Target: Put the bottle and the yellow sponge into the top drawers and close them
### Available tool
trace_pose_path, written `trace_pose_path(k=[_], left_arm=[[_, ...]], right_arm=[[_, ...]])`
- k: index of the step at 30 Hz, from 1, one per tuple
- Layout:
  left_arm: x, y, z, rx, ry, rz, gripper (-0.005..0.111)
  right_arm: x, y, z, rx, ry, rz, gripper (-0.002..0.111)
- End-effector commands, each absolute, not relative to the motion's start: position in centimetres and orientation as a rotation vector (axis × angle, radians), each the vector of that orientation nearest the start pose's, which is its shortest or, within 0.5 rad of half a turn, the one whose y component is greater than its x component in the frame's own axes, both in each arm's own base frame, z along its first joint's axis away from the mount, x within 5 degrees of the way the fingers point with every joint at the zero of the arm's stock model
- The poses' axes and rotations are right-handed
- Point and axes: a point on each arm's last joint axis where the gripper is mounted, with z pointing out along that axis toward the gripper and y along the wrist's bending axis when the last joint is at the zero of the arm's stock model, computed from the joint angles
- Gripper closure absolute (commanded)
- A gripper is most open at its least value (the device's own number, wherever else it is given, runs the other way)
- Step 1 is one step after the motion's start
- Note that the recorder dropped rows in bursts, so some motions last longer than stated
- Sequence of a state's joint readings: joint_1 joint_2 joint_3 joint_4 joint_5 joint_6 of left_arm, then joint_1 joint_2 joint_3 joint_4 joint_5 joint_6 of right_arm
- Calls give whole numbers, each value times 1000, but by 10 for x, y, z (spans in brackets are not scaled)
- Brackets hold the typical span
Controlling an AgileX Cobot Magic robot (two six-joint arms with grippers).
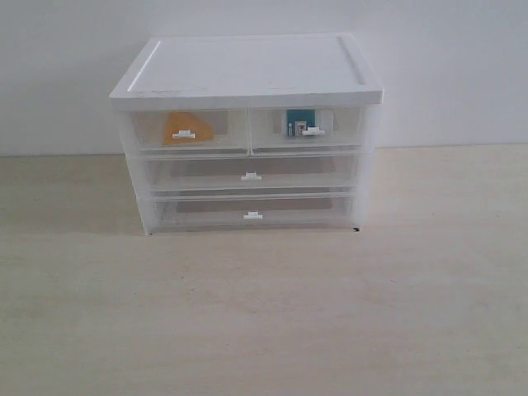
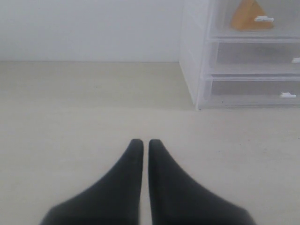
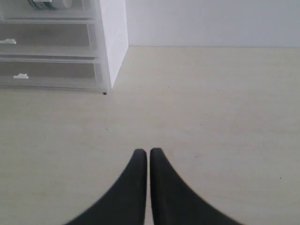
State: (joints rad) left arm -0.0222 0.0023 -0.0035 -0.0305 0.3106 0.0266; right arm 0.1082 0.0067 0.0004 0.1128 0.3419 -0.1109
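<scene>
The yellow sponge lies inside the top left drawer of the white cabinet, seen through its translucent front. The bottle sits inside the top right drawer. Both top drawers are pushed in flush. In the left wrist view the sponge shows behind its drawer front. A bit of the bottle shows at the edge of the right wrist view. My left gripper is shut and empty over the table, away from the cabinet. My right gripper is likewise shut and empty. Neither arm appears in the exterior view.
Two full-width drawers sit pushed in below the top pair. The cabinet stands on a pale wooden table against a white wall.
</scene>
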Motion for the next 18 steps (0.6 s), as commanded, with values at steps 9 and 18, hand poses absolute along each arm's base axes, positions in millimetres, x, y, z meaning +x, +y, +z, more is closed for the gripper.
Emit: trace_pose_path(k=[9, 18], left_arm=[[54, -2, 185, 22, 1793, -31, 103], [54, -2, 185, 22, 1793, -31, 103]], right_arm=[[53, 9, 183, -118, 1820, 110, 108], [53, 9, 183, -117, 1820, 113, 108]])
